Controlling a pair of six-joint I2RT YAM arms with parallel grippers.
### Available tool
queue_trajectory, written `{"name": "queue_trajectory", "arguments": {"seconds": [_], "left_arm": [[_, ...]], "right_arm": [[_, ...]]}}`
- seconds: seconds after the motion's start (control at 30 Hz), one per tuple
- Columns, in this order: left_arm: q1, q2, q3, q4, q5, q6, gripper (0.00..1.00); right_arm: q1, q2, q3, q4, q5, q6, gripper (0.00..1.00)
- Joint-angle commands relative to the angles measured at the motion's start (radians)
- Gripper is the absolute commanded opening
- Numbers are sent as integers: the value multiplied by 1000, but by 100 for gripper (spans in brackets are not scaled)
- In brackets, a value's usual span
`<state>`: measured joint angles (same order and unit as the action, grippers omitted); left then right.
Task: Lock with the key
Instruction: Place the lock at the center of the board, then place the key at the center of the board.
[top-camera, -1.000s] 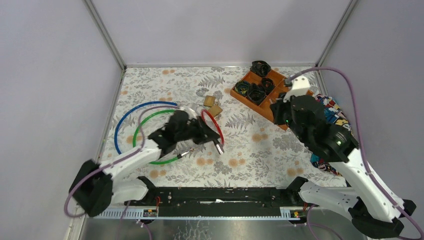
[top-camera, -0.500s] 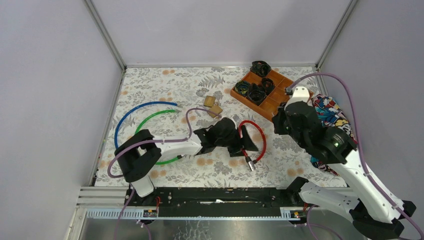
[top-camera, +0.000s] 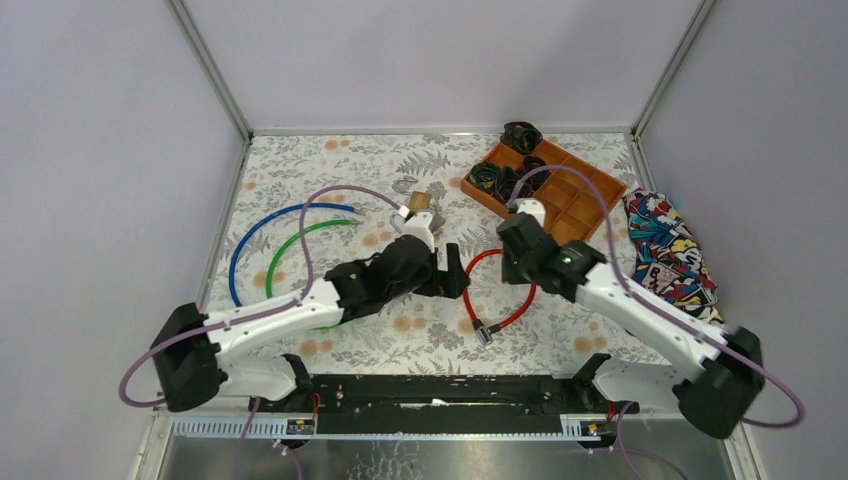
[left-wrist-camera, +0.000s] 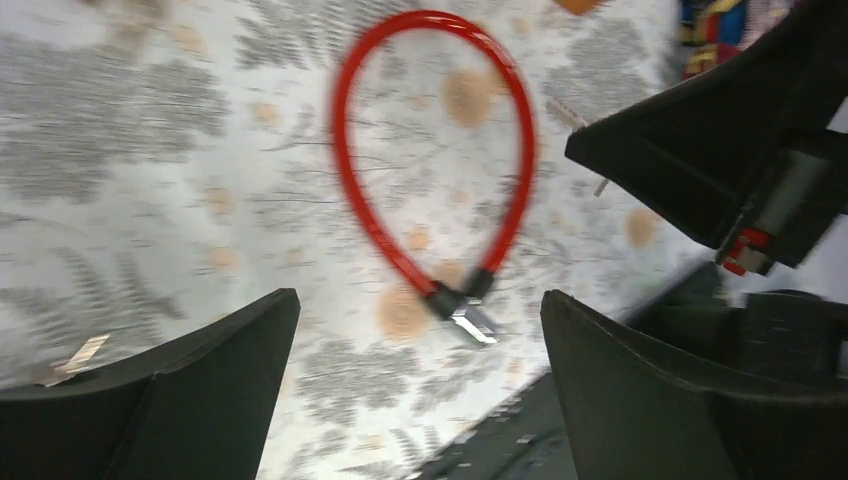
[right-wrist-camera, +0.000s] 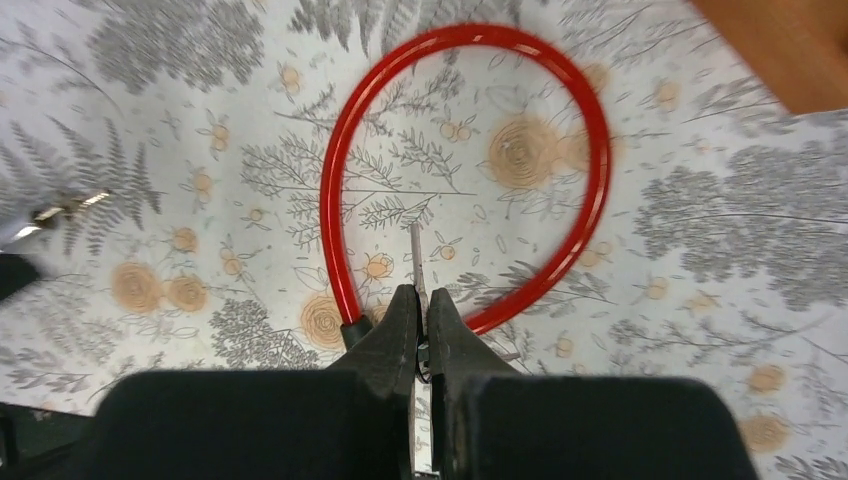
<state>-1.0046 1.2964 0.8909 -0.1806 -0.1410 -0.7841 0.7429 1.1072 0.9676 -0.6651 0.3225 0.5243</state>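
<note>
Red cable lock (right-wrist-camera: 470, 33) lies flat on the floral cloth (right-wrist-camera: 150, 100) between the arms, the left gripper (left-wrist-camera: 417, 300) spread wide and empty above it, while the right gripper (right-wrist-camera: 421, 298), pinched shut on the key (right-wrist-camera: 417, 255), points its blade outward, evidently for insertion.

Middle of the table (top-camera: 330, 165), toward the near edge: cable lock (right-wrist-camera: 470, 35), key (right-wrist-camera: 417, 258) above its loop. Far right corner: tray (top-camera: 590, 190); holds coils (top-camera: 486, 177) in its left compartments. Beside the right edge: cloth (top-camera: 668, 250). Left side: two cable loops (top-camera: 250, 234). Behind the middle: small padlocks (top-camera: 418, 200).
</note>
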Motion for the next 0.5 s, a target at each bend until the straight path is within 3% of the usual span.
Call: {"name": "queue_trajectory", "arguments": {"seconds": [0.0, 0.17, 0.23, 0.27, 0.3, 0.4, 0.47], "left_arm": [[82, -109, -37, -152, -189, 259, 99], [393, -273, -97, -133, -149, 185, 99], [483, -352, -145, -100, -163, 191, 99], [523, -392, -168, -94, -170, 188, 99], [561, -430, -185, -96, -175, 185, 99], [650, -524, -219, -125, -176, 178, 99], [687, -570, -235, -142, -180, 200, 99]], "right_arm": [[-16, 137, -16, 187, -69, 39, 0], [-51, 324, 3, 173, -79, 42, 0], [-65, 386, 5, 175, -129, 35, 7], [-69, 416, 17, 163, -151, 30, 18], [-71, 449, 35, 133, -167, 23, 36], [-70, 485, 100, 34, -157, 0, 98], [-71, 474, 158, -31, -117, -22, 100]]}}
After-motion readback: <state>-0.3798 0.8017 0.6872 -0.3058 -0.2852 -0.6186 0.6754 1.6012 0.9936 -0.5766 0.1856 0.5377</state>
